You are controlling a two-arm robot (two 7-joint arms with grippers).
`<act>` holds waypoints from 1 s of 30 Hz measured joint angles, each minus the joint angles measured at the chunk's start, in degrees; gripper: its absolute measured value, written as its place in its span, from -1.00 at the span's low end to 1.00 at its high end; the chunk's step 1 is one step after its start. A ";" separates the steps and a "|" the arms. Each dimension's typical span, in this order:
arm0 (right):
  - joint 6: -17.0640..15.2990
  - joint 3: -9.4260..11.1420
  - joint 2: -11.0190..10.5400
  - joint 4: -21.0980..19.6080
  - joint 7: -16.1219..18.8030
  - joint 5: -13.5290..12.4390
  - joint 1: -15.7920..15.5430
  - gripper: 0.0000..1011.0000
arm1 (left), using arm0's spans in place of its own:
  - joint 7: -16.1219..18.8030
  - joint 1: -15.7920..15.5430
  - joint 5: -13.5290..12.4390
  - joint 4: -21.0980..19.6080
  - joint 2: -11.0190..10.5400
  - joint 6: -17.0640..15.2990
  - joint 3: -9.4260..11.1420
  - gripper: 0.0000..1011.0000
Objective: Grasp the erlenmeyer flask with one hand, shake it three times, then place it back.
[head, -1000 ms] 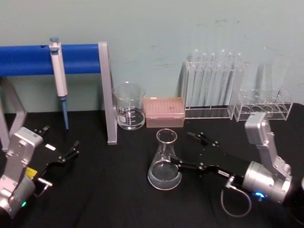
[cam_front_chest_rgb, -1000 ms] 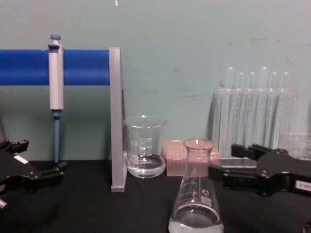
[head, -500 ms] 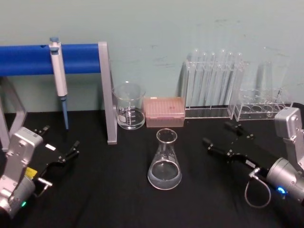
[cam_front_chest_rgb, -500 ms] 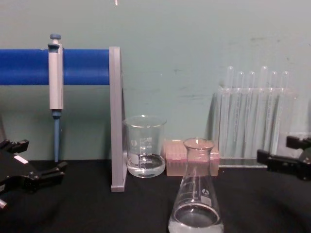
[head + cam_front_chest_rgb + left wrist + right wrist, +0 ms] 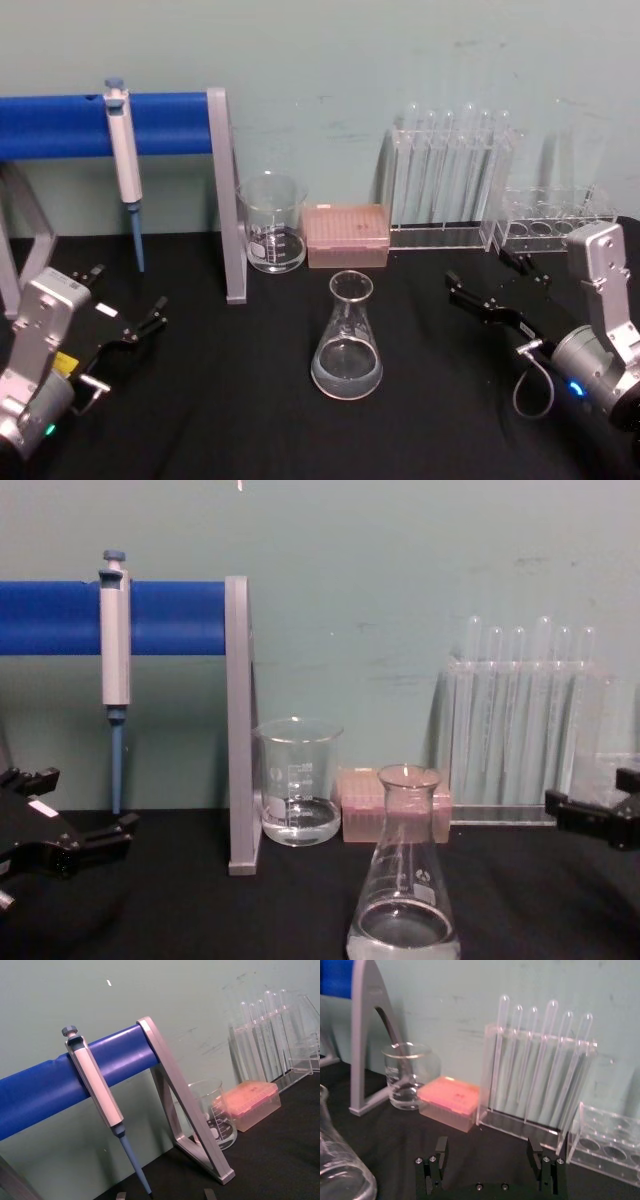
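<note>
The erlenmeyer flask [image 5: 347, 345] stands upright on the black table near the middle, with a little clear liquid in its base. It also appears in the chest view [image 5: 403, 900] and at the edge of the right wrist view [image 5: 335, 1165]. My right gripper [image 5: 480, 272] is open and empty, well to the right of the flask and apart from it. It shows at the right edge of the chest view [image 5: 590, 798], and its two fingers stand spread in the right wrist view [image 5: 487, 1149]. My left gripper [image 5: 128, 290] rests open at the far left [image 5: 80, 805].
A glass beaker [image 5: 272, 225] and a pink tip box [image 5: 345, 235] stand behind the flask. A rack of test tubes [image 5: 450, 180] and a low clear rack [image 5: 555, 220] are at the back right. A pipette [image 5: 125, 150] hangs on the blue bar stand [image 5: 225, 195].
My right gripper, which had its open fingers just to the right of the flask a second ago, has drawn back to the right. The flask stays in place. The left arm has not moved.
</note>
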State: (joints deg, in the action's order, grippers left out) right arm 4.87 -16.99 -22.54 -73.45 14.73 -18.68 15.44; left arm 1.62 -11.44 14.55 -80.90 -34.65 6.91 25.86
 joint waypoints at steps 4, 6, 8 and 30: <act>-0.37 0.04 0.72 1.42 -0.22 0.62 0.63 0.98 | 0.00 0.00 0.00 0.00 0.00 0.00 0.00 0.98; -0.43 0.07 1.21 2.31 -0.30 1.17 0.97 0.98 | 0.00 0.00 0.00 0.00 0.00 0.00 0.00 0.98; -0.43 0.12 1.45 2.73 -0.32 1.45 1.13 0.98 | 0.00 0.00 0.00 0.00 0.00 0.00 0.00 0.98; 0.03 0.41 1.91 3.46 0.36 1.91 1.48 0.98 | 0.00 0.00 0.00 0.00 0.00 0.00 0.00 0.98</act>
State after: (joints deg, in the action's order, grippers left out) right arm 4.91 -16.58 -20.63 -69.99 15.09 -16.77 16.91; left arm 1.62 -11.43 14.55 -80.90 -34.65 6.91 25.86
